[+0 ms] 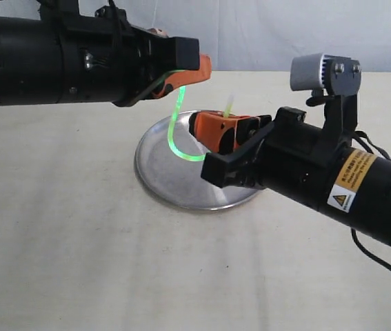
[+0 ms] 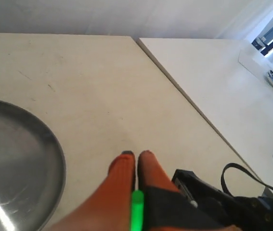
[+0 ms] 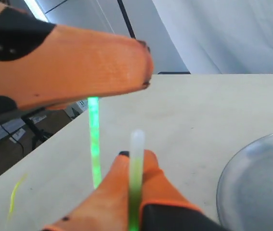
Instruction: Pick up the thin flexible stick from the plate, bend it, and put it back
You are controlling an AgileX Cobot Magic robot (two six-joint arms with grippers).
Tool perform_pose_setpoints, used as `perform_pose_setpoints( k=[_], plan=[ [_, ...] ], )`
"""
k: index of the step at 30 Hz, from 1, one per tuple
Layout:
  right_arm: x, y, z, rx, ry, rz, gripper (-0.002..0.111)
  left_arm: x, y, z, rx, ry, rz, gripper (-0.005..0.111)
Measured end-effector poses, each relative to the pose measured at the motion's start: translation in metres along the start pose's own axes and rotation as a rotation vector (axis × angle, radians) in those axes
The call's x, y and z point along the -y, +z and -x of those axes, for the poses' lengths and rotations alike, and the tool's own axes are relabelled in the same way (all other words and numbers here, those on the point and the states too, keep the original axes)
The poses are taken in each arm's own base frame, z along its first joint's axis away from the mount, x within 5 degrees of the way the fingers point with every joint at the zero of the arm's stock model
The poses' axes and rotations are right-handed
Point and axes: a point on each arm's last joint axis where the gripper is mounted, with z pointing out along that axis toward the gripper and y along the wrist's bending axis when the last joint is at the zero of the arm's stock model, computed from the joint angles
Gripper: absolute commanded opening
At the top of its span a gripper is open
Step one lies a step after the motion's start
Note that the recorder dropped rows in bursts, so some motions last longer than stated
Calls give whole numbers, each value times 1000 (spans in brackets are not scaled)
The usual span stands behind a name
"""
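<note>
The thin flexible stick (image 1: 172,127) glows bright green and curves in a deep bow above the plate (image 1: 174,183), held in the air at both ends. My left gripper (image 1: 205,69) is shut on its upper end; the stick (image 2: 136,211) shows between the orange fingers (image 2: 122,173), with my left gripper (image 2: 135,155) tip to tip. My right gripper (image 1: 196,127), lower and over the plate's far side, is shut on the other end. There the stick (image 3: 136,163) runs between the closed fingers of my right gripper (image 3: 136,156), and its pale tip pokes out past them.
The plate (image 2: 30,159) lies on a pale table (image 1: 78,241). A second table (image 2: 232,86) adjoins it across a seam. The left finger (image 3: 78,67) hangs close above the right gripper. A black cable (image 1: 381,265) trails from the right arm.
</note>
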Motion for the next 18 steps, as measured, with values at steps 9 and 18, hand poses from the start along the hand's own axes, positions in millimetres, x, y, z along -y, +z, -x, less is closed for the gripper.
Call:
perform_pose_setpoints(
  k=[9,18],
  plan=[
    [-3,6,0,-130,-137,-11,-1,-1,0,-3,-35,36,10,0],
    [-4,8,0,-186,-231,-9,-1,-2,0,-7,-79,65,21,0]
  ],
)
